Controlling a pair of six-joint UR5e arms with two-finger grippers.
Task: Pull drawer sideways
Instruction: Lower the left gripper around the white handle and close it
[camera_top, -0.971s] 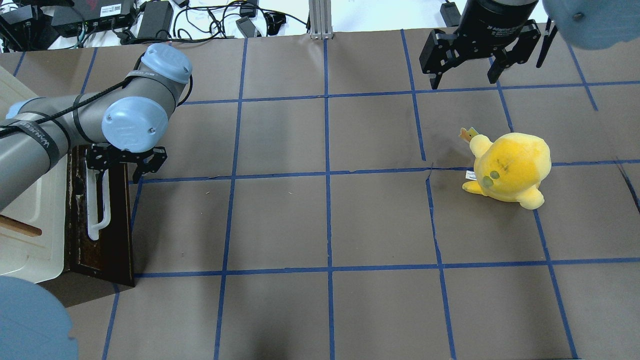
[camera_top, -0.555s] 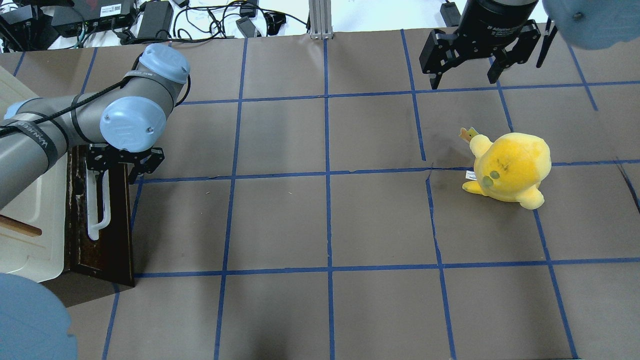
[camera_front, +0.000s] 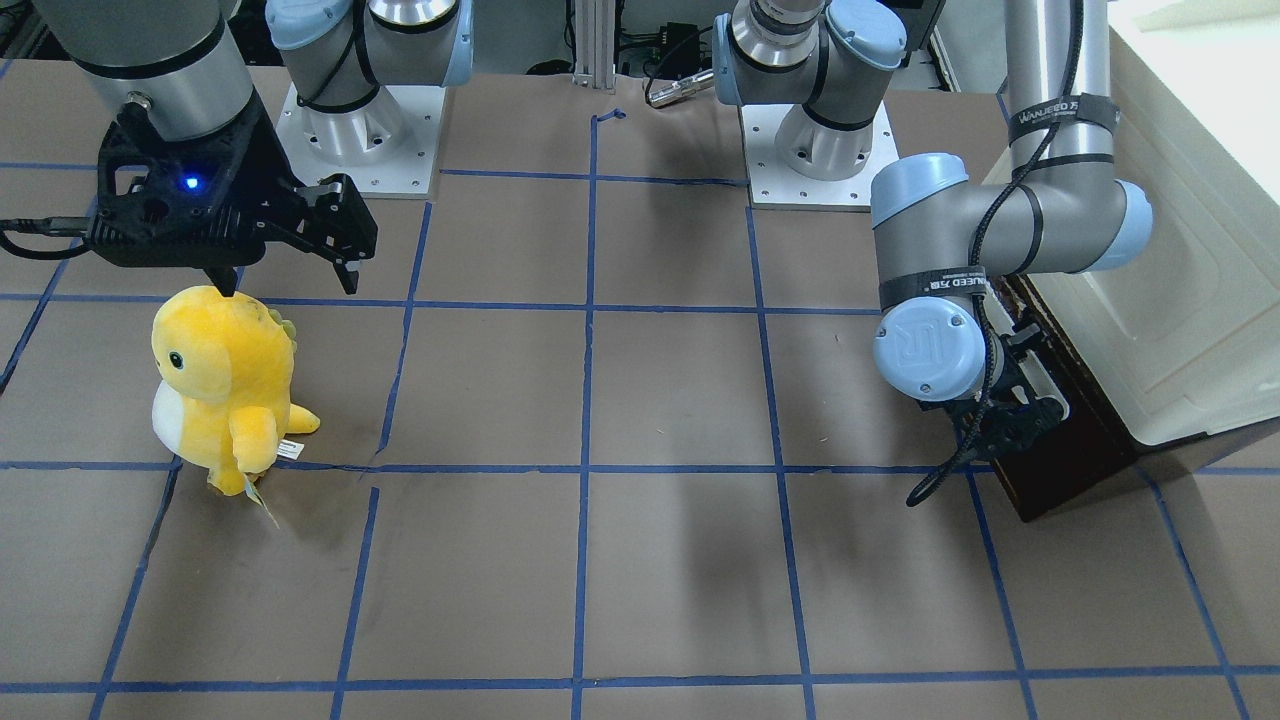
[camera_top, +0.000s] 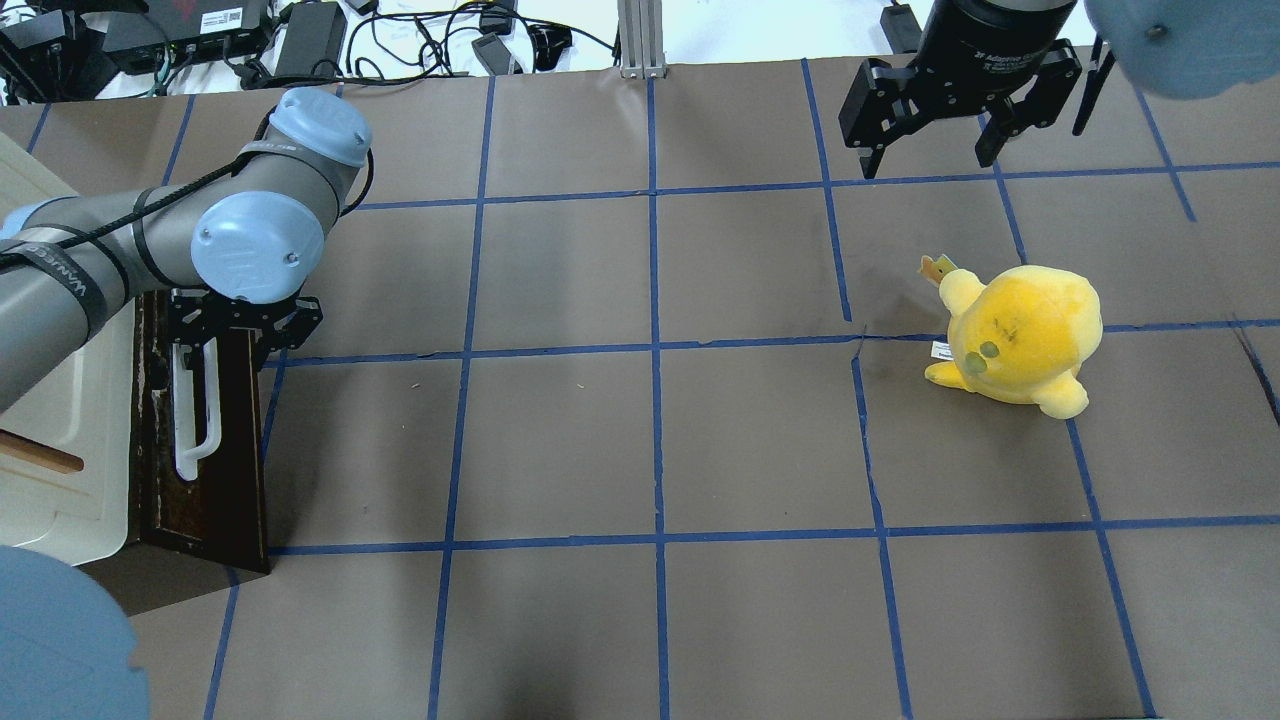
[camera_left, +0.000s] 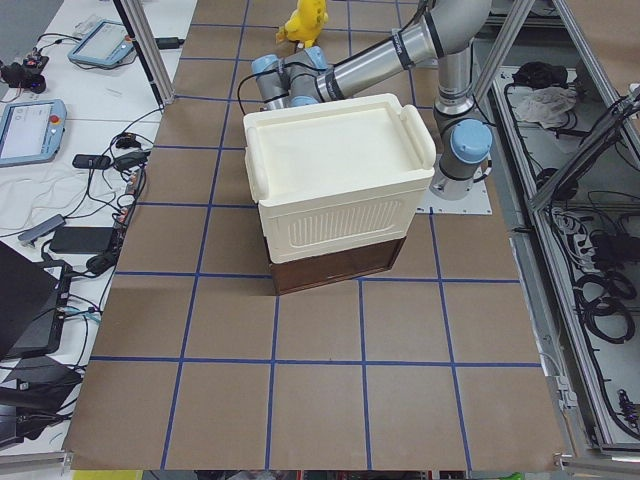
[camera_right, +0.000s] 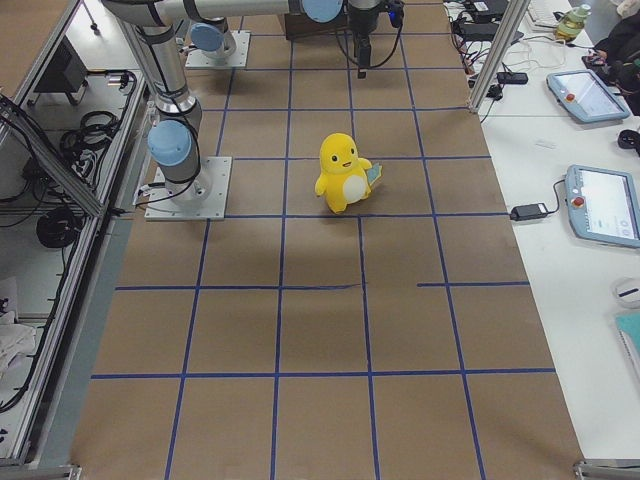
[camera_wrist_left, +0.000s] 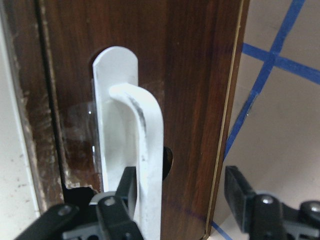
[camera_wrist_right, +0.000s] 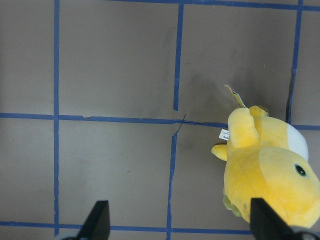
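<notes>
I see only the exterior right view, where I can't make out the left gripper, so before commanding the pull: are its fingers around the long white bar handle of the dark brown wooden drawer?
Observer: Yes. In the left wrist view the long white bar handle runs between the left gripper's open fingers; nothing is clamped.
Operator: Does either finger touch it?
Observer: One finger is right beside the bar, contact unclear; the other stands clear, near the dark brown wooden drawer front's edge.
Operator: Is the drawer out at all?
Observer: Overhead, no interior shows beside the cream-white cabinet; it looks shut.
</notes>
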